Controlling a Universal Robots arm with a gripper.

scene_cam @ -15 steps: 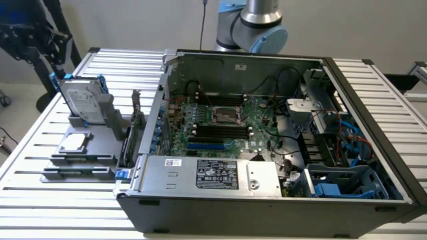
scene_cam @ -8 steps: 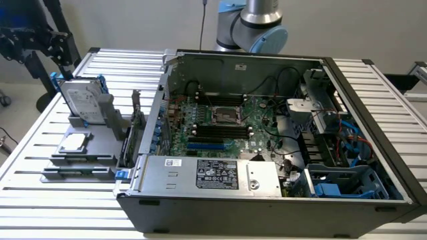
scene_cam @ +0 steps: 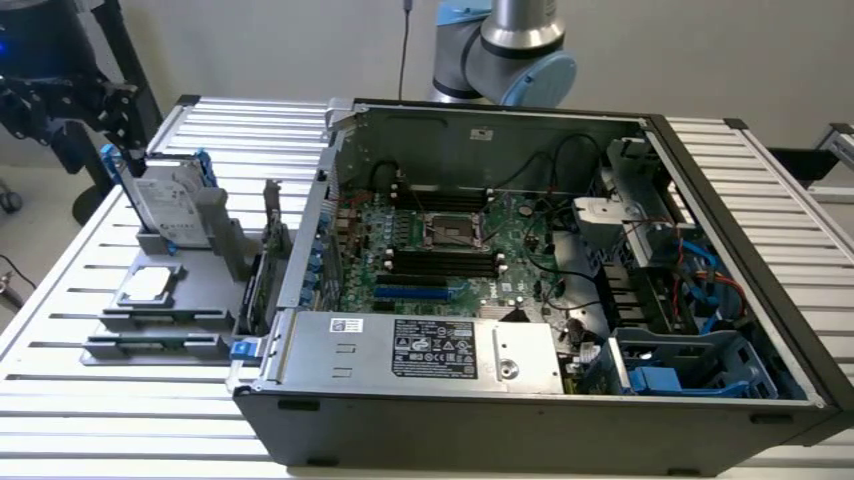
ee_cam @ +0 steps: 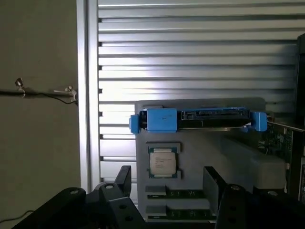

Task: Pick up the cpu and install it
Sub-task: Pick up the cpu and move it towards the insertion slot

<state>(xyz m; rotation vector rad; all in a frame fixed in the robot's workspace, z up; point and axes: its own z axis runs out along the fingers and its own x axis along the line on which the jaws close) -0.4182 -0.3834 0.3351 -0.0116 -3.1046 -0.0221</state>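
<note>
Cpu lies flat in the grey holder at the exterior view's left, outside the computer case, faced by the gripper, fingers spread and empty; likely light, stiff, fragile, best pinched by opposite edges.

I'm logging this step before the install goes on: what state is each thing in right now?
gripper, open, holding nothing.
cpu, lying flat in its grey tray slot, not yet picked up.
hard drive, standing on edge in the tray.
socket, no chip seated.
computer case, lying with its side open.
</note>
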